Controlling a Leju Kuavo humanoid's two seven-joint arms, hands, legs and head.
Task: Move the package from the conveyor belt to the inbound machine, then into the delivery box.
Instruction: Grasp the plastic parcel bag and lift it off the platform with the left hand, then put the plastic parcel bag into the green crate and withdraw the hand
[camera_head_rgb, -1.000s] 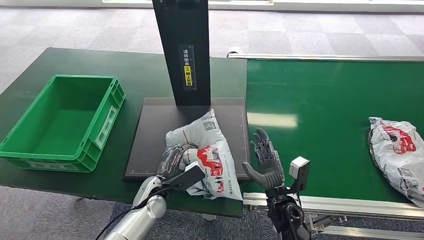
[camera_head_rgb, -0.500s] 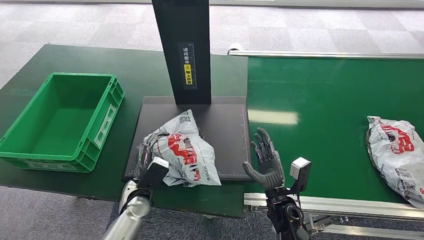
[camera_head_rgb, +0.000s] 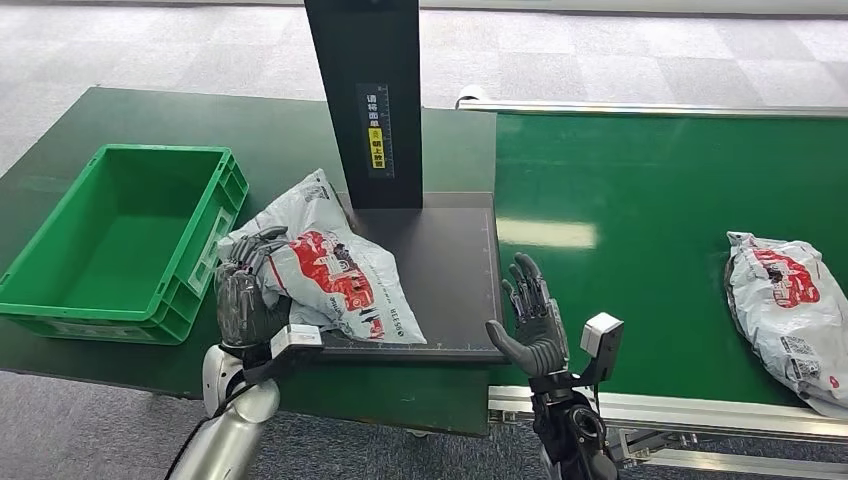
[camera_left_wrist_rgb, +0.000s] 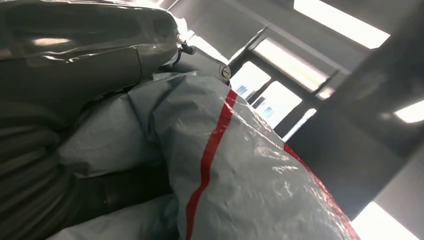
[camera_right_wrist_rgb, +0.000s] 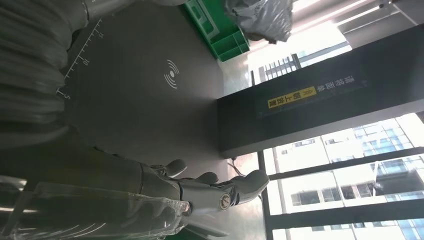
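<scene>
Left hand (camera_head_rgb: 243, 300) has a solid grip on the package (camera_head_rgb: 325, 265), right beside the green box (camera_head_rgb: 125, 240). Right hand (camera_head_rgb: 533, 318) is just spread wide holding nothing, on the package's far side from that box.

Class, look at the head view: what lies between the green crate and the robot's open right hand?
The left robot hand holding the white package, which overhangs the black scanner plate, lies between the green crate and the right robot hand; the head view shows this.

Super close-up here: the left hand (camera_left_wrist_rgb: 75, 55) is wrapped around the package (camera_left_wrist_rgb: 240, 185), a crinkly grey plastic bag with a red stripe running down it. Behind that, bright ceiling lights (camera_left_wrist_rgb: 340, 22) and a dark upright panel (camera_left_wrist_rgb: 360, 130).
</scene>
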